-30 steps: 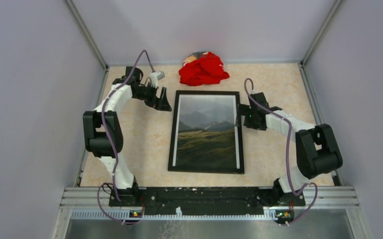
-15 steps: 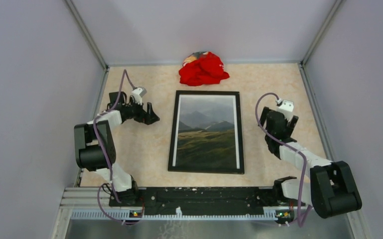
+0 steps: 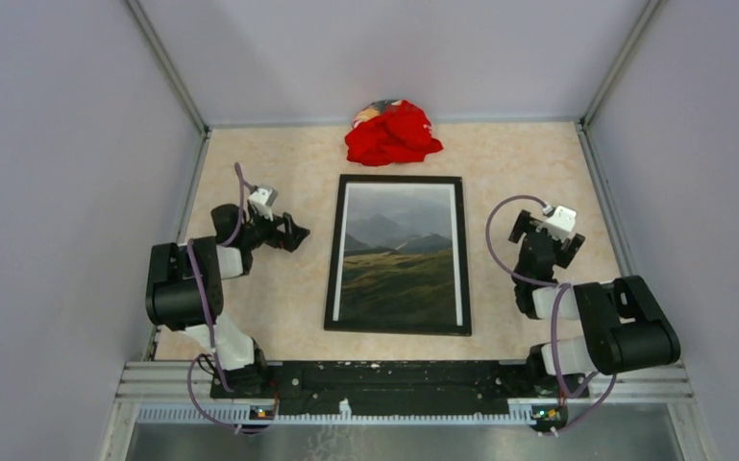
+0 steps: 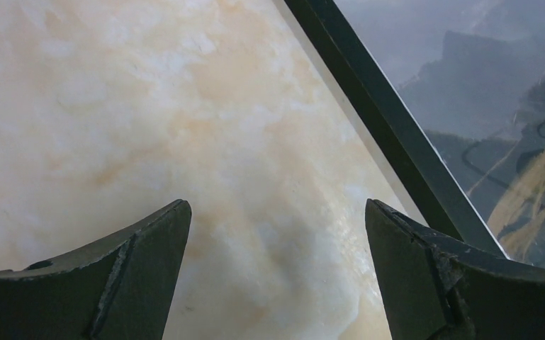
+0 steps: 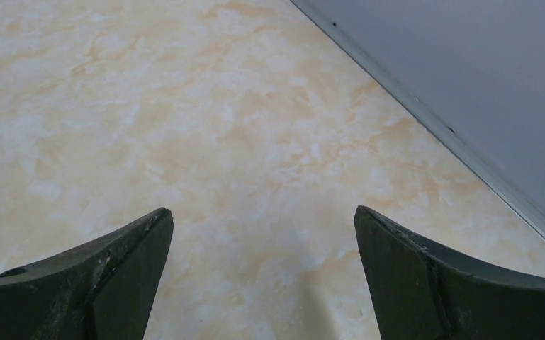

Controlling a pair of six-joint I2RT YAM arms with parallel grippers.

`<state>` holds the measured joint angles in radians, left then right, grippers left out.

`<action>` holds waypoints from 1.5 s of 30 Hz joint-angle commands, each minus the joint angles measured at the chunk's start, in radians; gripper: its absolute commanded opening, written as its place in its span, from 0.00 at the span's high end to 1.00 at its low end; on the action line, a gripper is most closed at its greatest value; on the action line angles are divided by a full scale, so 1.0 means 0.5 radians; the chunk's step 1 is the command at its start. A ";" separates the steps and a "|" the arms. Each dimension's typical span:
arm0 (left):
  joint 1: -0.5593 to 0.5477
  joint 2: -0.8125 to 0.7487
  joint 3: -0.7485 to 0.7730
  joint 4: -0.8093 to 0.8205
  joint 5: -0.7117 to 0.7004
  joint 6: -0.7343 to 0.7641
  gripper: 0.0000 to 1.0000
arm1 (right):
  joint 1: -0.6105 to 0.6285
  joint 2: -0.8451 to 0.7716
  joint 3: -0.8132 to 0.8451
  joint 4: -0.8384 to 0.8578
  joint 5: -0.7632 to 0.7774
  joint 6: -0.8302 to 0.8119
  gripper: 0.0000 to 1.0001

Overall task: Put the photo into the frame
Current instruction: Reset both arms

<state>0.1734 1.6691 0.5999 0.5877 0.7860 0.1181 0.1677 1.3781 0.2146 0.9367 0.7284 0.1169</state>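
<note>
The black frame [image 3: 338, 252] lies flat in the middle of the table with the mountain photo [image 3: 399, 254] inside it, face up. Its left rail [image 4: 390, 120] and part of the photo [image 4: 496, 92] show in the left wrist view. My left gripper [image 3: 293, 233] is open and empty, low over the table just left of the frame; its fingertips [image 4: 170, 234] stand wide apart. My right gripper [image 3: 548, 245] is open and empty, right of the frame, apart from it, over bare table [image 5: 262, 212].
A crumpled red cloth [image 3: 392, 133] lies at the back of the table behind the frame. Grey walls enclose the table on the left, right and back; the right wall's base [image 5: 425, 113] shows in the right wrist view.
Both arms have moved away from the frame's sides. The left gripper moved down and nearer; the right gripper moved away to the right. The frame and photo have not moved.
</note>
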 commanded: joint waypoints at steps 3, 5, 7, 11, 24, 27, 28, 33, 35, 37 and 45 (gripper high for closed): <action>0.010 -0.119 -0.306 0.687 -0.037 -0.054 0.01 | -0.025 -0.018 -0.127 0.565 -0.207 -0.115 0.01; 0.003 -0.155 -0.368 0.760 -0.076 -0.054 0.01 | -0.025 -0.004 -0.198 0.723 -0.312 -0.165 0.01; -0.017 -0.200 -0.450 0.852 -0.137 -0.048 0.01 | -0.027 0.037 -0.303 0.927 -0.510 -0.222 0.01; -0.097 -0.317 -0.667 1.123 -0.321 -0.005 0.01 | 0.000 0.259 -0.440 1.395 -0.613 -0.361 0.01; -0.267 -0.165 -0.678 1.255 -0.903 -0.029 0.01 | -0.047 0.203 -0.132 0.799 -0.538 -0.260 0.01; -0.270 -0.170 -0.695 1.333 -0.907 -0.039 0.01 | -0.146 0.179 -0.080 0.640 -0.631 -0.139 0.01; -0.270 -0.194 -0.672 1.243 -0.906 -0.033 0.01 | -0.156 0.172 -0.077 0.617 -0.645 -0.125 0.01; -0.270 -0.211 -0.657 1.167 -0.912 -0.027 0.01 | -0.157 0.177 -0.082 0.644 -0.649 -0.132 0.01; -0.270 -0.216 -0.653 1.154 -0.910 -0.030 0.01 | -0.157 0.179 -0.083 0.645 -0.647 -0.133 0.01; -0.270 -0.214 -0.654 1.158 -0.910 -0.028 0.01 | -0.156 0.177 -0.084 0.646 -0.647 -0.133 0.01; -0.270 -0.207 -0.637 1.132 -0.914 -0.025 0.01 | -0.158 0.178 -0.083 0.645 -0.647 -0.133 0.01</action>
<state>0.0429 1.5852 0.2565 1.1305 0.3305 0.0902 0.0952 1.4902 0.1532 1.2289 0.4194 0.0349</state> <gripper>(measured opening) 0.987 0.985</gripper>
